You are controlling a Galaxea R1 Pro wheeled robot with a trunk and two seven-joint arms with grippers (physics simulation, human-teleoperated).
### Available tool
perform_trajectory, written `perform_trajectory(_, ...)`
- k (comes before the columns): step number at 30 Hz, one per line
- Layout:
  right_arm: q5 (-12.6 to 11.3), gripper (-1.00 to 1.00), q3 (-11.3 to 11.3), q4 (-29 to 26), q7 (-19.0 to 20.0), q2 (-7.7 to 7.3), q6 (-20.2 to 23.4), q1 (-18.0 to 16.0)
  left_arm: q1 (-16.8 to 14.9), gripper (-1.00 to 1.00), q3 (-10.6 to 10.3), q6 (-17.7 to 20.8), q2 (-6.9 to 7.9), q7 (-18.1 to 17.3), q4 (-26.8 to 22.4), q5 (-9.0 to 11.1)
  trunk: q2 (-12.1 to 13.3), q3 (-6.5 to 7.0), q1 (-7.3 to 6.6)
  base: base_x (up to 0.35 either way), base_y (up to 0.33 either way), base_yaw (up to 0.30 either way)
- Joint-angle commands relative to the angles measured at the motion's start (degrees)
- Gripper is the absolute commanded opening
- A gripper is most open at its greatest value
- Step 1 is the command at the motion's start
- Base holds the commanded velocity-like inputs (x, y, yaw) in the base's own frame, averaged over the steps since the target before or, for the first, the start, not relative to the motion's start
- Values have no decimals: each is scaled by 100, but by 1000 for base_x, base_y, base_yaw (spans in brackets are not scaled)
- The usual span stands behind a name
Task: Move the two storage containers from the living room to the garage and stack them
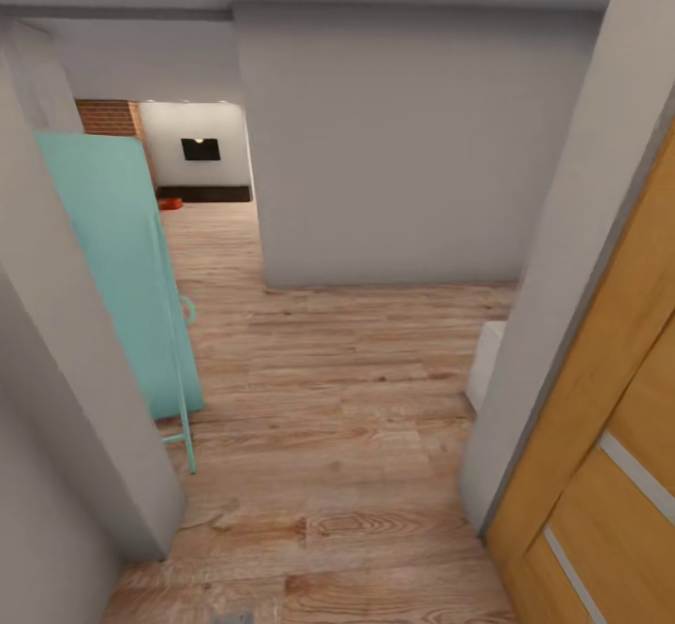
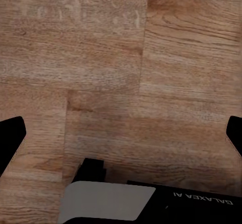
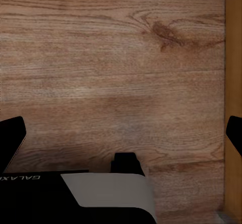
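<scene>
Fingers (image 2: 11,138) of left gripper (image 2: 121,143) and right gripper (image 3: 121,143) spread wide, empty, over plank floor (image 1: 356,437).
Orange door (image 1: 609,437) near right, teal panel (image 1: 122,268) left; far down the hall, red container (image 1: 170,203) low beside dark bench (image 1: 206,194).

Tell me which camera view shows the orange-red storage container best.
The head view: a small orange-red storage container lies far off on the living room's wood-plank floor, below the black wall TV. Both wrist views show floor planks, no container.
</scene>
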Motion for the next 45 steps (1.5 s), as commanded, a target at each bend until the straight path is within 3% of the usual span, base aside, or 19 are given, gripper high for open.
perform_trajectory(1, -57, 100, 48, 14, -7, 6, -24, -6, -3, 100, 4, -7, 0, 11, 0, 50, -3, -6, 3, 315, 0, 0)
perform_trajectory(21, -49, 100, 48, 14, -7, 5, -17, -6, -3, 100, 4, -7, -6, 11, 0, 47, -3, -6, 3, 313, 0, 145)
perform_trajectory(45, -49, 100, 57, 14, 2, -1, -21, -6, -3, 100, 4, -7, -6, 11, 0, 47, -3, -6, 3, 310, 0, 5)
